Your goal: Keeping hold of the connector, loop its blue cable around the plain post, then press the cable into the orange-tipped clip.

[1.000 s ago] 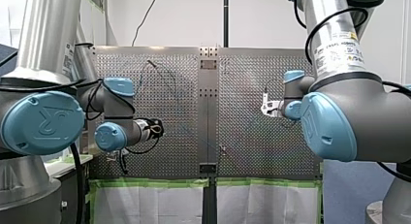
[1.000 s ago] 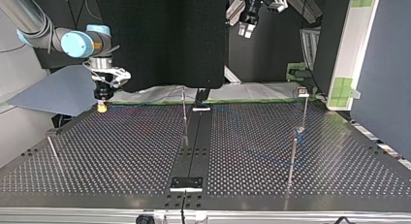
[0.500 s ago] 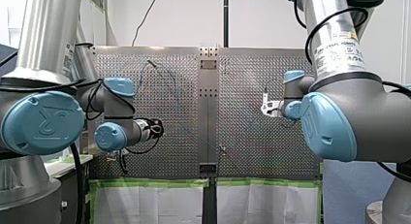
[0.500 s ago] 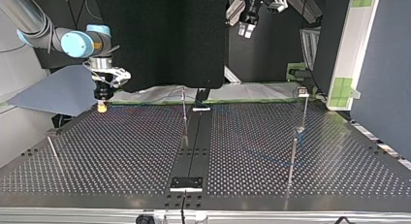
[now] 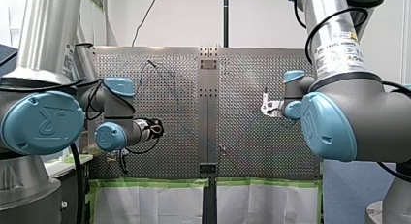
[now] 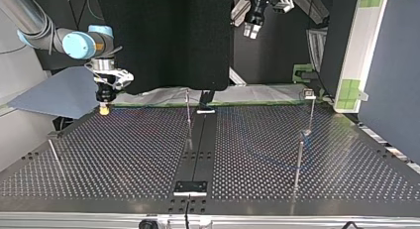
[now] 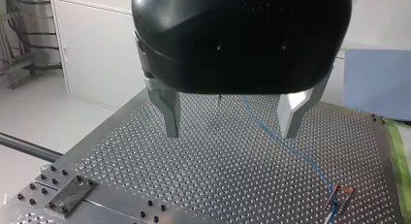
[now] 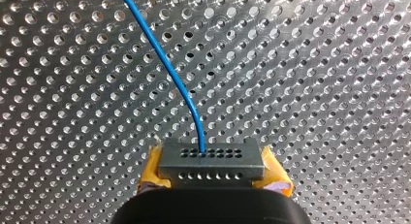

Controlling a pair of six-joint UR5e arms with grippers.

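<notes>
In the right wrist view my right gripper [image 8: 212, 171] is shut on a grey connector [image 8: 212, 160], clamped between its yellow pads [image 8: 154, 171]. The thin blue cable [image 8: 167, 64] leaves the connector and curves away over the perforated table. In the top view that gripper [image 6: 104, 109] hangs just above the table's far left corner. My left gripper [image 7: 231, 129] is open with nothing between its metal fingers [image 7: 169, 115], high above the table [image 6: 251, 31]. Under it the cable [image 7: 286, 149] runs to a small orange-tipped clip [image 7: 341, 192]. A plain post [image 6: 298, 159] stands at the top view's right.
A thin post [image 6: 188, 112] stands by the dark centre strip [image 6: 198, 154]. Another post carrying a small head [image 6: 310, 95] stands behind the plain post, and a leaning rod [image 6: 55, 157] sits at the top view's left. Green tape edges the table's far side.
</notes>
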